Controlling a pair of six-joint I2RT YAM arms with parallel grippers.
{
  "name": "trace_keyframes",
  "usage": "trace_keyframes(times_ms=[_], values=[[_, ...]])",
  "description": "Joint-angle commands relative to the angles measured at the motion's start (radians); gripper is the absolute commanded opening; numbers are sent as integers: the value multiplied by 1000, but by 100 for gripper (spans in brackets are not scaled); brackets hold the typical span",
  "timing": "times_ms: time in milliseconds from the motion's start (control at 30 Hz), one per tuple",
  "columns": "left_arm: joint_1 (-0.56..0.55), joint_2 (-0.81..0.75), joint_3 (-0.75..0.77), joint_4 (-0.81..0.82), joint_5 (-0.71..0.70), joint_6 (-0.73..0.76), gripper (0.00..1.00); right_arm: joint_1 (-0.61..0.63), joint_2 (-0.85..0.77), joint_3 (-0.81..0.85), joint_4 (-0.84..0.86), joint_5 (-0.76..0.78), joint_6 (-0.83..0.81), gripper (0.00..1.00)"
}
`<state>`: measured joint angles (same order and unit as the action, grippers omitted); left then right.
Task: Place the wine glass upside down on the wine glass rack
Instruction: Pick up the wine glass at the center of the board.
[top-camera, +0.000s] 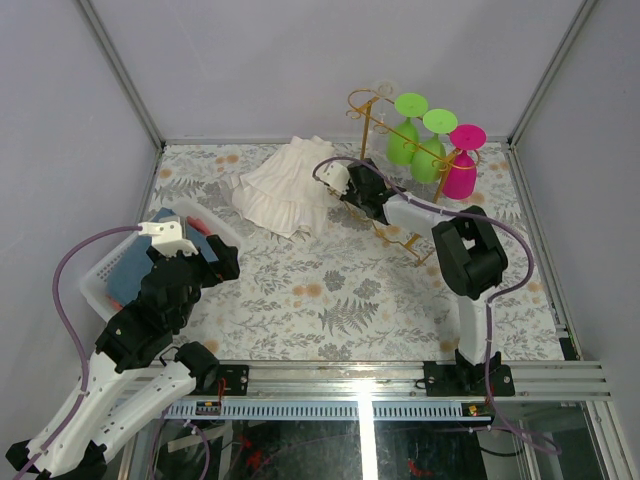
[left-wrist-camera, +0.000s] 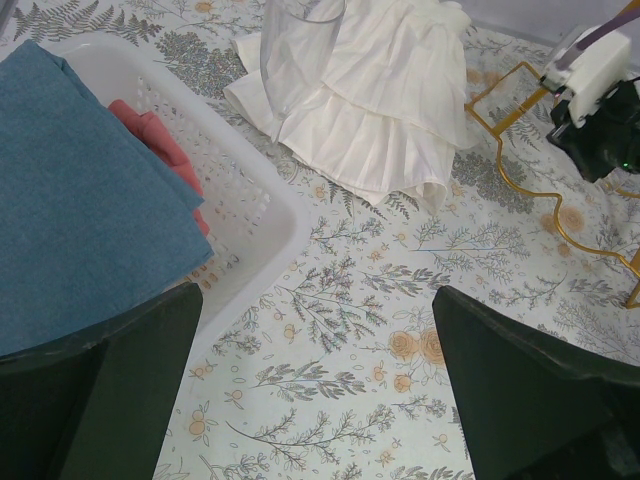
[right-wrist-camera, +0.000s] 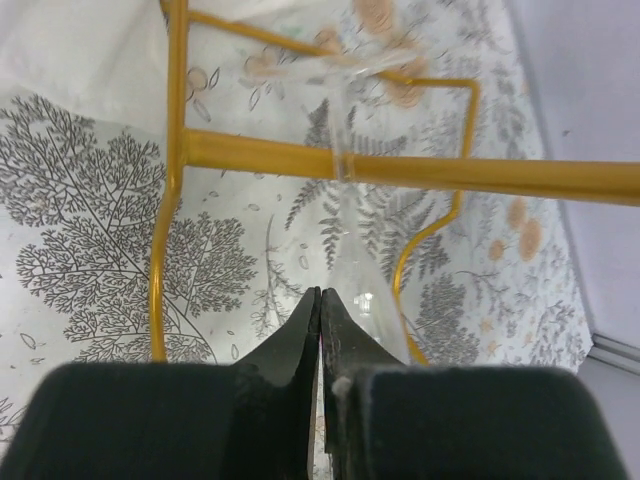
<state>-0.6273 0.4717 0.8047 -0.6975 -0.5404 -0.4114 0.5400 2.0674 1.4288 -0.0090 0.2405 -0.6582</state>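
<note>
Seeing my right fingers (right-wrist-camera: 300, 340) clenched empty beside the wine glass (right-wrist-camera: 368, 285) hanging inverted on the wine glass rack (right-wrist-camera: 450, 175); left fingers (left-wrist-camera: 110, 400) are gaping.

Five wine glasses (top-camera: 402, 143) — two green (top-camera: 428, 160), one pink (top-camera: 460, 178), two clear (left-wrist-camera: 300, 40).

Tall gold wire wine glass rack (right-wrist-camera: 500, 178), upright at the table's far right, with two green glasses (top-camera: 403, 142) and a pink glass (top-camera: 460, 175) hanging inverted; a clear wine glass (right-wrist-camera: 352, 235) has its stem crossing one rail.
</note>
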Motion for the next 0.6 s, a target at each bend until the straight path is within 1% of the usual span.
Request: trace_keyframes(times_ms=[0,33,67,100,133,167,300,433,567], values=[[5,-6,-10,23,-14,-3,100,-6,-99,10,19,-51,-4,11],[5,-7,-9,23,-16,-4,100,-6,-100,13,16,-52,-3,25],[5,-8,-10,23,-16,-3,100,-6,-97,18,15,-46,-4,36],[5,-8,-10,23,-16,-3,100,-6,-91,21,16,-36,-7,44],[5,-8,-9,23,-16,-3,100,-5,-82,27,17,-22,-11,50],[4,-9,-10,23,-15,-4,100,-6,-71,34,18,-6,-16,53],[5,-9,-10,22,-16,-3,100,-8,-13,76,13,44,-39,59],[5,-6,-10,22,-16,-3,100,-9,35,116,20,52,-42,66],[5,-6,-10,21,-16,-2,100,-14,84,154,21,61,-52,68]])
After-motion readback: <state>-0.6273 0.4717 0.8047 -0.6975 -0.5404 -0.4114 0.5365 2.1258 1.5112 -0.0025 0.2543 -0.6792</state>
